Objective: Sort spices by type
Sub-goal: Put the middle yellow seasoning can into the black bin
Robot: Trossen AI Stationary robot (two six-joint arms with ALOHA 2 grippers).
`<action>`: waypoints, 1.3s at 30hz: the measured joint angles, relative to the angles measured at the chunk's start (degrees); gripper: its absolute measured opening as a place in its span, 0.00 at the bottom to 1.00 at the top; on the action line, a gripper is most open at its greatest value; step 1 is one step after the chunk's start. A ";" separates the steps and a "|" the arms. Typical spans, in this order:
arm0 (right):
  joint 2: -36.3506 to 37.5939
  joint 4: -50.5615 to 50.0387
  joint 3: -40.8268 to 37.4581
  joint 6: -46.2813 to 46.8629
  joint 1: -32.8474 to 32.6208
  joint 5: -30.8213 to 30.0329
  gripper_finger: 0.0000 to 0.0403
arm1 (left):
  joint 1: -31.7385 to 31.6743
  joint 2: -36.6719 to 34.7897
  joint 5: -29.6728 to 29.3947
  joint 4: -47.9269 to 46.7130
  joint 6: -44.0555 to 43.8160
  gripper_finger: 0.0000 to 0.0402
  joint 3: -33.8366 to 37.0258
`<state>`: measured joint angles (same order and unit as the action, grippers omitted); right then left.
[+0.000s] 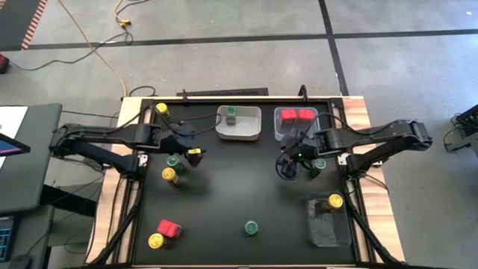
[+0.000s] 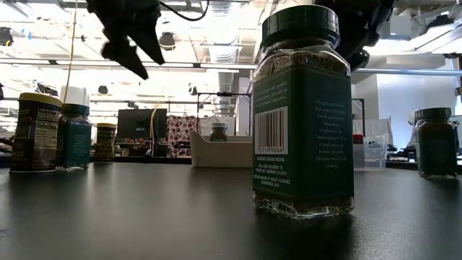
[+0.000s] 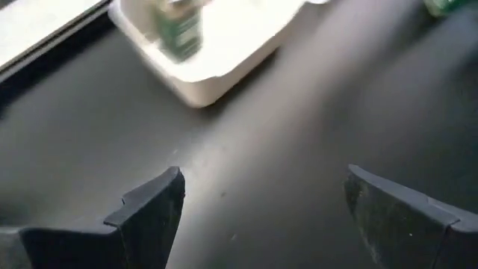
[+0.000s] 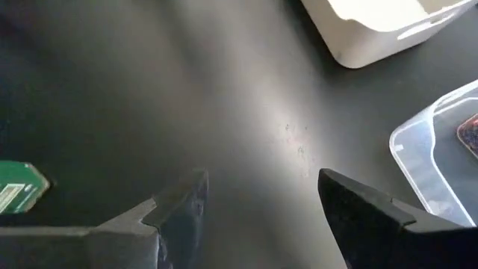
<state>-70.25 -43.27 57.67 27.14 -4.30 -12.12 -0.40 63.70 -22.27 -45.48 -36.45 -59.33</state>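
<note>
A green-lidded jar [image 1: 231, 114] stands in the white bin [image 1: 250, 131] at the far middle; the left wrist view shows the jar [image 3: 179, 30] and the bin [image 3: 216, 75] ahead of my fingers. My left gripper [image 1: 193, 148] hangs open above bare table, left of that bin, with nothing between its fingers [image 3: 149, 209]. My right gripper [image 1: 287, 168] is open over the table near the clear bin [image 1: 280, 133] that holds red spice boxes [image 1: 296, 115]. A green jar [image 1: 320, 164] stands beside it, seen as a green edge [image 4: 15, 187] in the right wrist view.
Loose spices stand on the left: yellow-lidded jars [image 1: 160, 109], [image 1: 170, 175], [image 1: 155, 240], a green one [image 1: 173, 161], a red box [image 1: 169, 227]. A green jar [image 2: 303, 115] stands near the front middle. A clear bin [image 1: 328, 232] at the near right holds a yellow-lidded jar [image 1: 334, 201].
</note>
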 joint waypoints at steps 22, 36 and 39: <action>0.19 -1.70 0.02 -2.10 -5.08 0.15 0.70 | 21.51 -2.35 -2.26 -30.76 -46.58 0.86 -3.24; 0.19 -0.99 0.02 -2.19 -5.06 0.14 0.70 | 35.44 -1.09 -7.80 -32.45 -62.25 0.86 -3.12; 0.19 -0.85 0.00 -2.17 -5.06 0.15 0.70 | 37.84 0.80 -7.80 -31.95 -65.97 0.86 -1.22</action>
<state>-70.06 -44.13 57.67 24.96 -9.37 -11.97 37.44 64.50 -30.07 -77.43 -102.42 -60.54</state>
